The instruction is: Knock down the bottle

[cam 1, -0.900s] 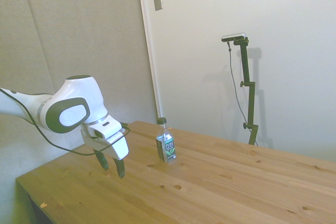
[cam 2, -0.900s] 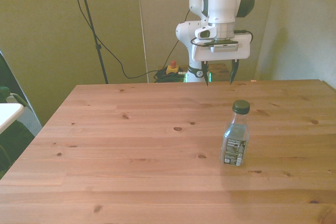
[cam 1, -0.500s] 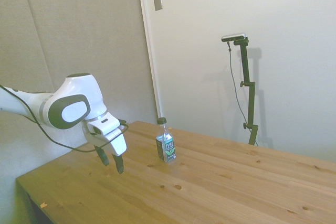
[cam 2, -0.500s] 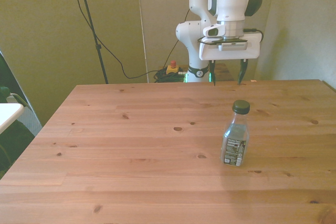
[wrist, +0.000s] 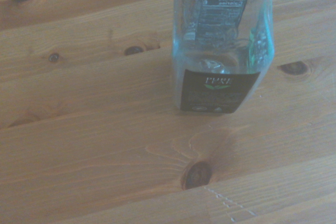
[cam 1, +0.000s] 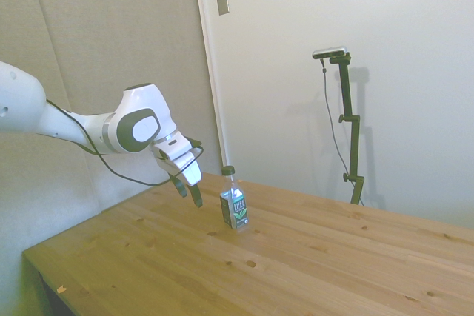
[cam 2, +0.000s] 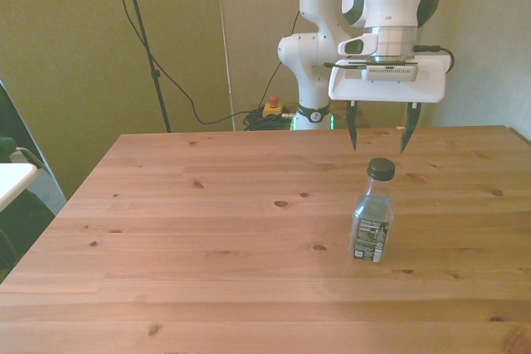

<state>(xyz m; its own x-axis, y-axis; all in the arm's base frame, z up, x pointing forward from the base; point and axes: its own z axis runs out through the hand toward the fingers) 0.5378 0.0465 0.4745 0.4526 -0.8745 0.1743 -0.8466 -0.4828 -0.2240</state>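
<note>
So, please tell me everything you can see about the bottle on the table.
The bottle is small, of clear plastic with flat sides, a dark green cap and a dark label with white text and a green leaf mark. It stands upright on the wooden table, toward the front view's right. Nothing else touches it; the open hand hangs just behind it, apart.

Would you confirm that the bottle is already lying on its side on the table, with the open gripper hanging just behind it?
Not quite: the bottle stands upright on the table, cap up, as the side view shows. The rest holds: the gripper is open and hangs just behind it, without touching.
</note>
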